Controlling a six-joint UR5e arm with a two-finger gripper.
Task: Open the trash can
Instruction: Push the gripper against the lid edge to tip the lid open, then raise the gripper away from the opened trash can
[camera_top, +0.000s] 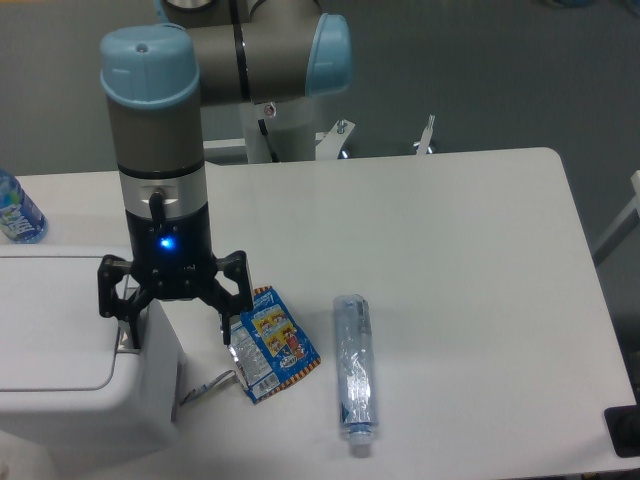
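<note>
- The black two-finger gripper (178, 325) stood spread open, straddling the right edge of the large white boxy plastic trash can (60, 360).
- A blue crinkled snack packet (272, 344) lay at its three o'clock, with a clear plastic bottle (353, 370) farther on.

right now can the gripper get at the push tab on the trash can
Probably yes. The gripper hangs open over the right end of the trash can, one finger beside the grey tab. Nothing lies between them; the snack packet sits on the table, off to the side.
</note>
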